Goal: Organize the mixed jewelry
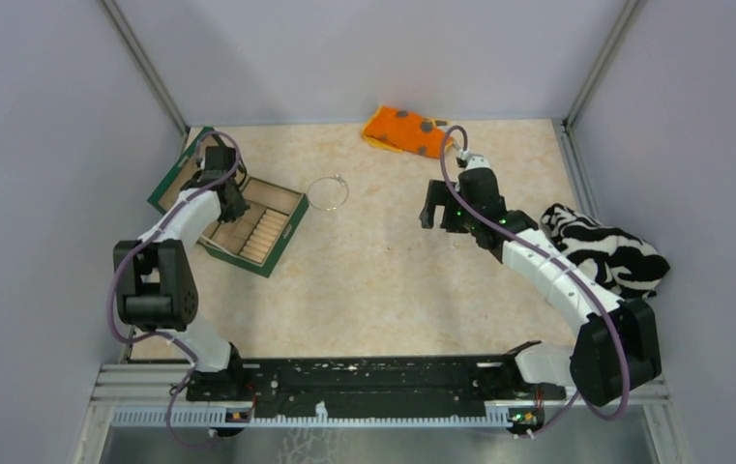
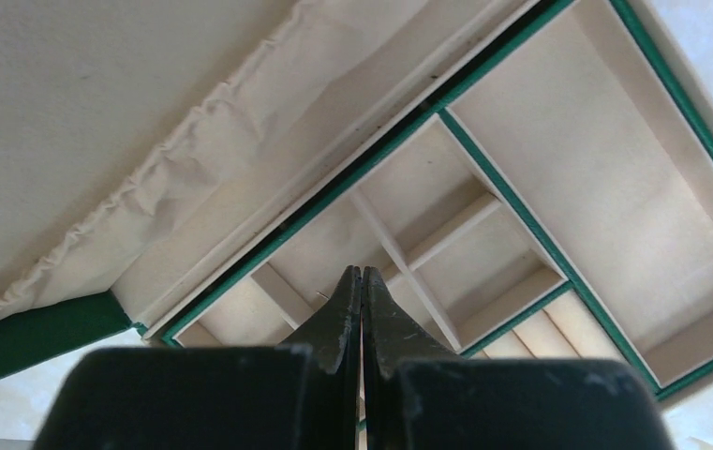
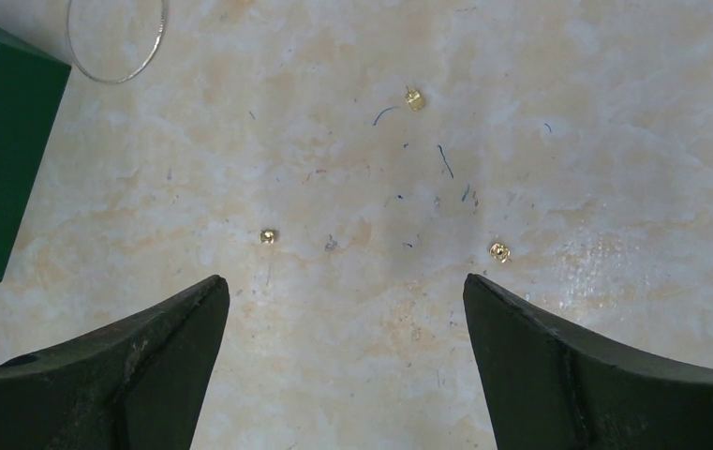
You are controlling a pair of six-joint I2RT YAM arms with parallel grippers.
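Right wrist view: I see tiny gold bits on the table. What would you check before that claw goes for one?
1. Right gripper open and empty: ok.
2. Three gold bits lying apart: ok.
3. One bit centred between the fingers: not ok, the nearest two sit toward either finger.
4. Box open: ok.
5. Left gripper, shut over the box, holding anything: cannot tell.
6. Bangle put away: not ok, lies outside the box.

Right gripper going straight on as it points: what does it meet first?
The open right gripper would likely meet bare beige marbled tabletop first, between the left tiny gold piece and right tiny gold piece; depth unclear.
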